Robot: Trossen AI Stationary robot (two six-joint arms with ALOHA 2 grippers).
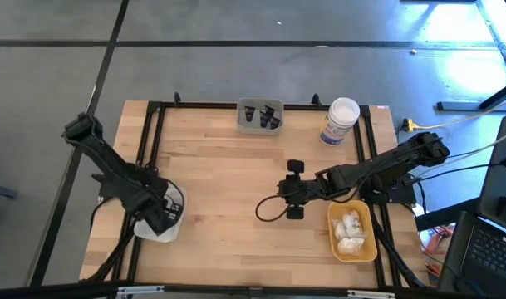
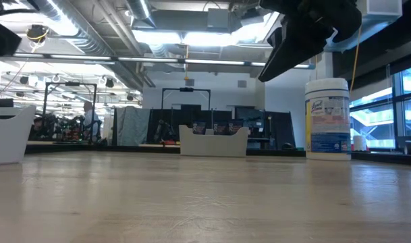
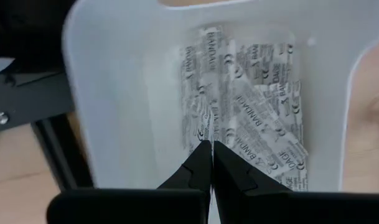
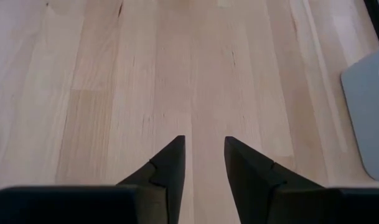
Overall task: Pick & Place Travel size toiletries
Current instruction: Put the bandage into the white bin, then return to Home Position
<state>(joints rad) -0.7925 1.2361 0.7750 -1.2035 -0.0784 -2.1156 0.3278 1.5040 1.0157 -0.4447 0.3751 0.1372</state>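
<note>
The white tray (image 1: 171,218) at the table's near left holds several flat silvery-white printed packets (image 3: 251,106). My left gripper (image 3: 211,149) is shut, and its tips hang over those packets. My right gripper (image 4: 205,146) is open above bare wood at the table's middle (image 1: 289,189) and holds nothing. The grey tray (image 1: 259,116) at the far edge holds small dark items (image 1: 269,119). The yellow tray (image 1: 352,232) at the near right holds white puffy bundles (image 1: 347,226). My left gripper: its shut tips stand over the packets (image 3: 233,134) in the white tray, coming from above. I cannot tell whether they touch a packet.
A tall white jar with a blue label (image 1: 340,121) stands at the far right (image 2: 328,118). A black frame (image 1: 153,124) runs round the tabletop. A dark cable (image 1: 267,212) loops below the right gripper. Bare wood lies across the table's middle (image 1: 219,183).
</note>
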